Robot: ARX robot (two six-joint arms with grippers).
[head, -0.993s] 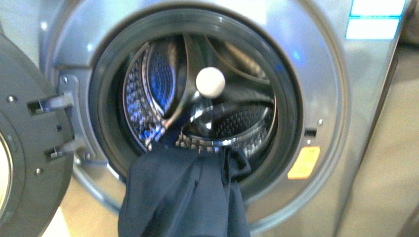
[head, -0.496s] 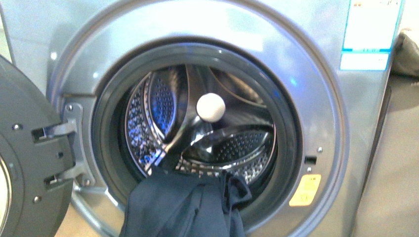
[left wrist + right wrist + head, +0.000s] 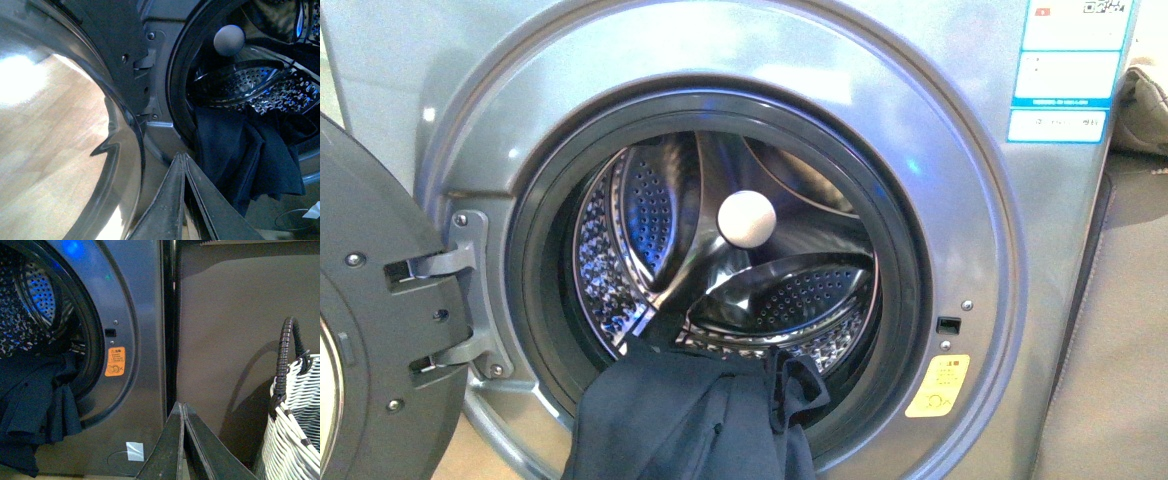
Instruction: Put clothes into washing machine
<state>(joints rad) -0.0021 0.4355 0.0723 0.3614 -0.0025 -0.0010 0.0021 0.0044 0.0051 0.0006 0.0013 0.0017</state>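
While the clothes (image 3: 685, 420) hang half in and half out of the washing machine (image 3: 970, 200), both of my arms sit back from the porthole and neither touches the fabric. The dark navy garment drapes over the lower lip of the rubber gasket (image 3: 910, 300), its upper edge just inside the perforated drum (image 3: 620, 230), the rest spilling down the front panel and out of the front view. My left claw (image 3: 184, 159) is clenched, its fingers pressed tip to tip, close beside the hanging cloth near the hinge of the open door (image 3: 380, 320). My right claw (image 3: 182, 407) is likewise pinched together and empty, off to the machine's far side, near the yellow warning sticker (image 3: 937, 385) and a white woven basket (image 3: 295, 425). A pale ball (image 3: 747, 218) shows at the middle of the drum; whether it rests loose or is fixed there, I cannot tell.

I judge the loading step to be partly done: the garment is lodged at the opening but not yet inside. The next move, as I read it, calls for one claw to part, take hold of the hanging folds low on the gasket lip, and lift and push them over the rim into the drum, clear of the door seal.
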